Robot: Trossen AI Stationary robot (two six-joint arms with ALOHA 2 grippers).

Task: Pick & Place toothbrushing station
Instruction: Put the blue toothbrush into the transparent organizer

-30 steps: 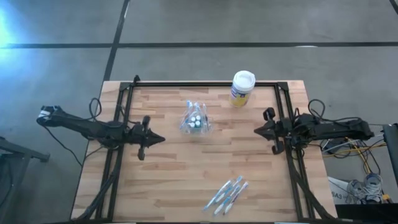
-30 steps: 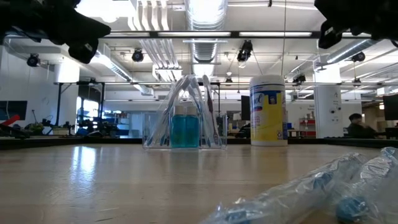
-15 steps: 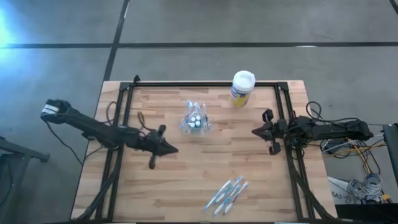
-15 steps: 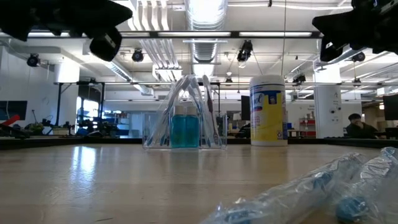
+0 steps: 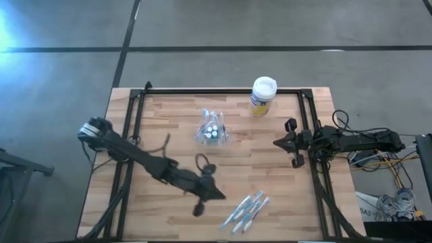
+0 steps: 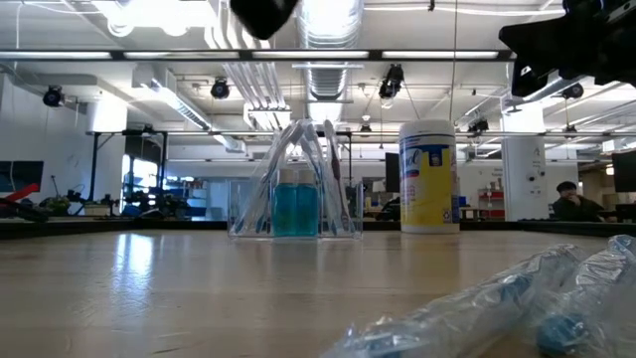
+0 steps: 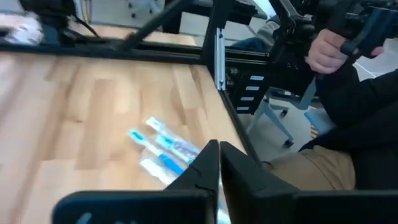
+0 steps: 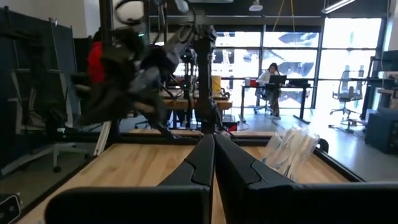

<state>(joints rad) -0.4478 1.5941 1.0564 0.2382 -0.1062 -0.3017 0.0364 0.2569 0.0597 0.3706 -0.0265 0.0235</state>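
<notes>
The clear plastic holder (image 5: 211,129) of the toothbrushing station stands on its base at the table's middle far part, with small white-and-teal tubes inside it; the low view (image 6: 295,189) and the right wrist view (image 8: 292,149) show it too. Several slim white-and-blue toothbrushes in clear wrap (image 5: 246,210) lie flat near the table's near edge. My left gripper (image 5: 219,196) is shut and hangs just left of the toothbrushes (image 7: 161,152), touching nothing. My right gripper (image 5: 277,142) waits shut at the table's right side.
A white-lidded canister with a yellow-blue label (image 5: 263,94) stands at the table's far edge, right of the holder. A black frame (image 5: 216,91) runs around the tabletop. A person's hand (image 7: 326,50) shows beyond the table's edge in the left wrist view.
My left gripper has swung from the table's left side toward the near edge and to the right, ending close to the wrapped toothbrushes. The holder, the toothbrushes and the canister have stayed where they were.
</notes>
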